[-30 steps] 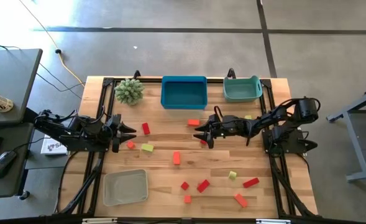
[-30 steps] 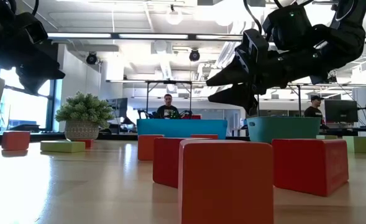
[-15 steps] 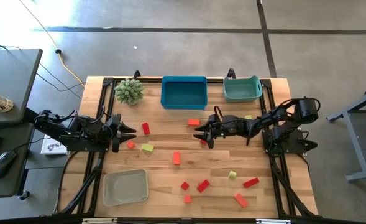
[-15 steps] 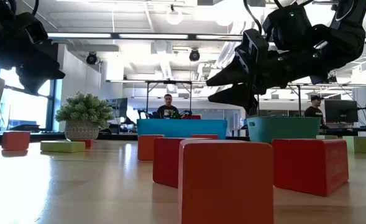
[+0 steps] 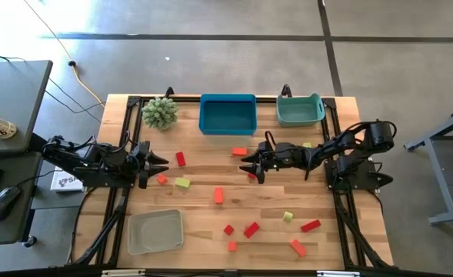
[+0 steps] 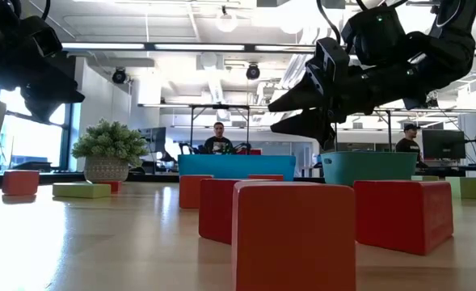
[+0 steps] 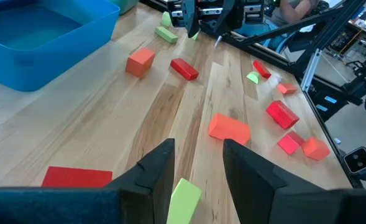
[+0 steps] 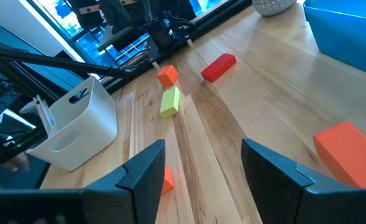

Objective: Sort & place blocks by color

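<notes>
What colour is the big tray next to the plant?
Blue. The tray shows best in the high view, right beside the plant.

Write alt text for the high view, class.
Small red, orange and yellow-green blocks lie scattered on a wooden table. The left gripper and right gripper, fingers open, hover empty above it. A blue tray, teal tray and white tray stand near its edges.

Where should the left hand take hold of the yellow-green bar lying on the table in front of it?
Pinch the yellow-green bar across its two long sides at mid-length, bringing the left hand down from above. It lies flat on the wooden table, and a small orange cube sits near one end, so an end-on grip looks crowded.
</notes>
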